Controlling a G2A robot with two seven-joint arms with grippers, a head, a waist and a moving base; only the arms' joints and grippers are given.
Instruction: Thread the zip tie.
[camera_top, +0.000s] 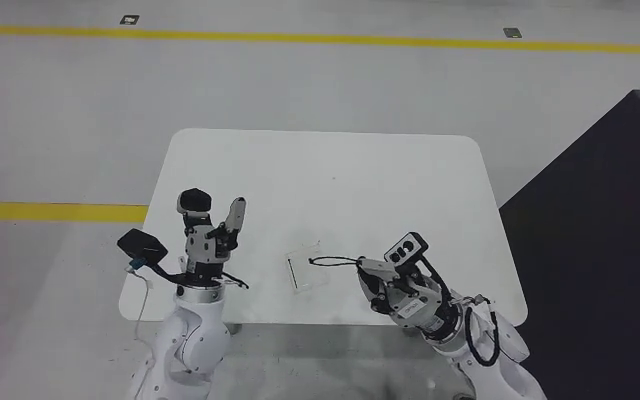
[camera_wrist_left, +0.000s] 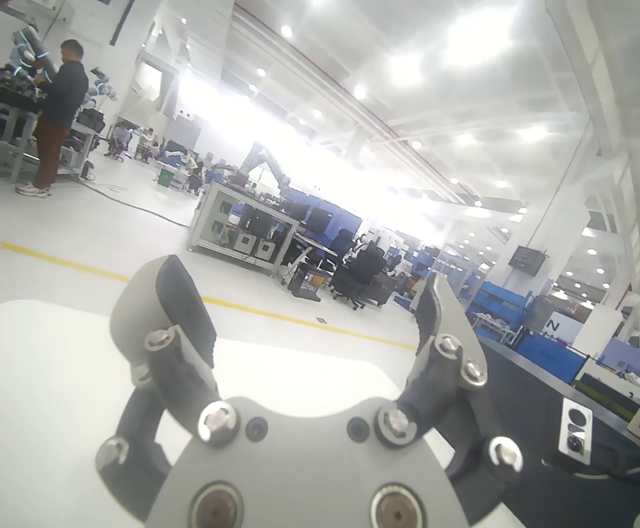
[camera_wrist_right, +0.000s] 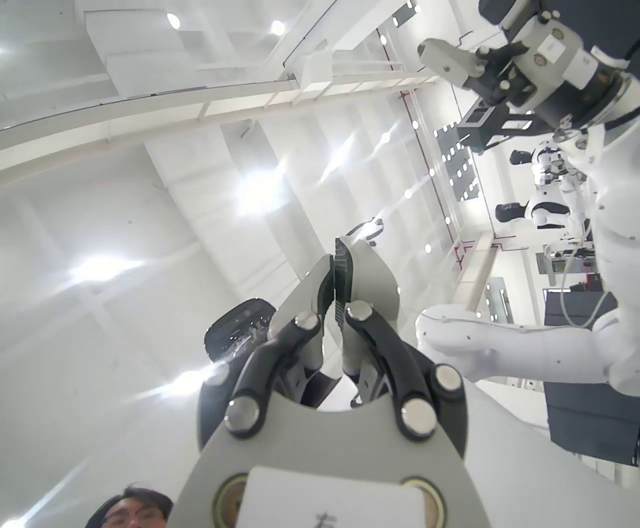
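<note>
Top view: everything sits in the near half of the white table (camera_top: 330, 160), close to its front edge. There are two grippers, one black zip tie and one clear bag.

- **9 o'clock:** the left gripper (camera_top: 216, 208) stands spread wide, holding nothing.
- **6 o'clock:** the clear bag (camera_top: 312, 255) lies flat with one thin dark strip (camera_top: 291, 272); I cannot tell whether the strip is inside the bag or on it.
- **5 o'clock:** the right gripper (camera_top: 363, 266) is clamped on the zip tie (camera_top: 335, 261), whose loop reaches toward the bag.
</note>
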